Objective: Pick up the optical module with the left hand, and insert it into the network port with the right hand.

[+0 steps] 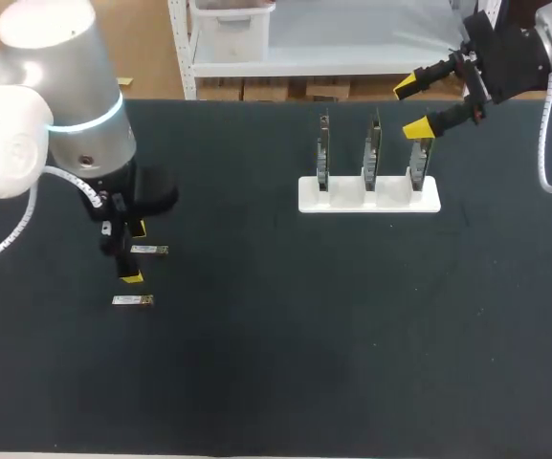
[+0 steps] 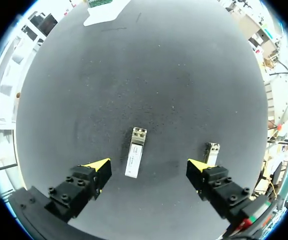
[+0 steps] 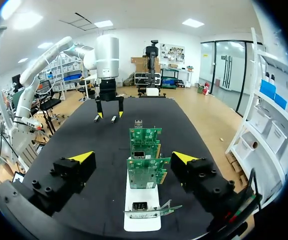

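Nothing grasped yet: left claw (image 2: 148, 167) hangs released above a module (image 2: 135, 159) on the worktop (image 1: 352, 335); right claw (image 1: 410, 107), also released, hovers by the cards (image 1: 371, 151).

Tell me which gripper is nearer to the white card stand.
Right. The right gripper hangs open close by the right end of the white card stand. The left gripper is far across the table, open over an optical module.
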### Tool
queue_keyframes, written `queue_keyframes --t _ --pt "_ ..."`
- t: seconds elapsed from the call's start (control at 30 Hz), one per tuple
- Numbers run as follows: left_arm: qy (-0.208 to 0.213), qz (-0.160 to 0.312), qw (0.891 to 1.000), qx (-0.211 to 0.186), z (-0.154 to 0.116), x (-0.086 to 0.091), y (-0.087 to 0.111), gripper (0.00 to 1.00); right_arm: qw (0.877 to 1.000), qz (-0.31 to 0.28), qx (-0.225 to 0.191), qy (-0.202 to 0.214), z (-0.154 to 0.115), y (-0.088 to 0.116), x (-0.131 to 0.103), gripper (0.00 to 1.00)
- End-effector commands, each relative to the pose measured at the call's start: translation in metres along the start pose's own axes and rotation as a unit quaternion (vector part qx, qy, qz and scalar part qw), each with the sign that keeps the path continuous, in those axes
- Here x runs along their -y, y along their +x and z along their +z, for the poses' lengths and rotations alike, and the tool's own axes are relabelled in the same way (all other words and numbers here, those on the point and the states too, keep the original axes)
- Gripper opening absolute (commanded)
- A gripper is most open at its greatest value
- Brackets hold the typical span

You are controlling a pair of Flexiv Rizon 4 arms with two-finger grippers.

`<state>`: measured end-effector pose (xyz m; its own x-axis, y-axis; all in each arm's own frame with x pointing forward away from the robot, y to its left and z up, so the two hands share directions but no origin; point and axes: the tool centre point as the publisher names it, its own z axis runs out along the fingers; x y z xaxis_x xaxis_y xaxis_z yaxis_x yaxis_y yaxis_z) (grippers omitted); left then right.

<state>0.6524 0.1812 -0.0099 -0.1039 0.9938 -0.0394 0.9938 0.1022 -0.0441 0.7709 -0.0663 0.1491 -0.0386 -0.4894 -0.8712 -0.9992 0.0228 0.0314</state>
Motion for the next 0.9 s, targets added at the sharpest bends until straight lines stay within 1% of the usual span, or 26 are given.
queue_keyframes --t 0.03,0.7,0.73,0.77,0.8,0.83,0.87,0.9 --pt "0.003 0.002 1.0 -0.003 0.0019 -0.0035 -0.0007 1.0 1.0 -0.001 0.0 0.003 -0.0001 -0.0003 -0.0026 1.0" --pt "0.008 0.005 1.0 -0.009 0.0097 -0.002 -0.0001 1.0 1.0 -0.001 0.0 0.003 -0.0001 -0.0003 -0.0026 1.0" --pt "0.008 0.005 1.0 -0.009 0.0101 -0.0024 0.0002 0.75 1.0 -0.001 0.0 0.003 -0.0001 -0.0003 -0.0026 1.0" --pt "0.01 0.006 1.0 -0.008 0.0104 -0.0027 0.0003 0.4 1.0 -0.001 0.0 0.003 -0.0001 -0.0003 -0.0026 1.0" --pt "0.01 0.006 1.0 -0.008 0.0105 -0.0028 0.0003 0.18 1.0 -0.001 0.0 0.003 -0.0001 -0.0003 -0.0026 1.0" --pt "0.011 0.007 1.0 -0.007 0.0106 -0.0029 0.0003 0.14 1.0 -0.001 0.0 0.003 -0.0001 -0.0003 -0.0026 1.0" --pt "0.011 0.007 1.0 -0.007 0.0111 -0.0031 0.0001 0.03 1.0 -0.001 0.0 0.003 -0.0001 -0.0003 -0.0026 1.0" --pt "0.011 0.007 1.0 -0.007 0.0114 -0.0033 0.0 0.0 1.0 -0.001 0.0 0.003 -0.0001 -0.0003 -0.0026 1.0"
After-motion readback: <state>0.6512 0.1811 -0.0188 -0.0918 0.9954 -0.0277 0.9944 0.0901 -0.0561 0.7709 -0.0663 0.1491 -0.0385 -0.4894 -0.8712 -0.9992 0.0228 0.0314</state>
